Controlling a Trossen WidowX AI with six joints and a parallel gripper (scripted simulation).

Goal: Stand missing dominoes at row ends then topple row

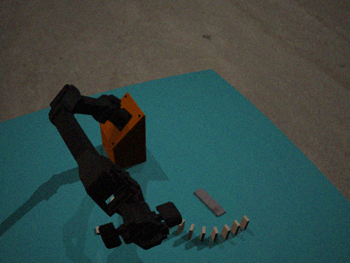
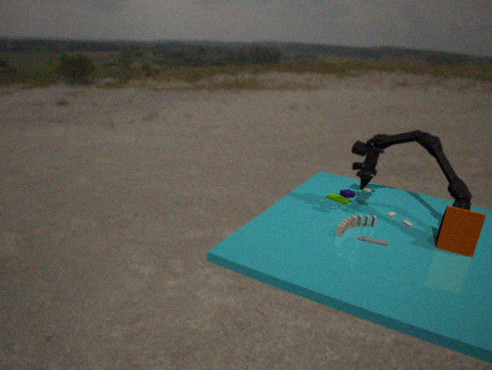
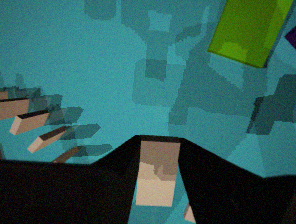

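Observation:
A curved row of several tan dominoes (image 1: 214, 230) (image 2: 355, 222) (image 3: 31, 123) stands on the teal table (image 1: 230, 138) (image 2: 296, 259). My gripper (image 1: 146, 238) (image 2: 364, 183) (image 3: 158, 142) is shut on one tan domino (image 3: 156, 174), held lengthwise between the fingers above the table. In the top view the gripper hangs just left of the row's left end and hides the held domino. Loose dominoes lie flat on the table: one (image 1: 97, 230) left of the gripper, and two (image 2: 391, 214) (image 2: 407, 223) show in the exterior view.
An orange box (image 1: 126, 138) (image 2: 460, 230) stands at the arm's base. A flat grey strip (image 1: 209, 202) (image 2: 373, 240) lies beside the row. A green block (image 2: 338, 199) (image 3: 247, 30) and a purple block (image 2: 347, 193) lie beyond the gripper.

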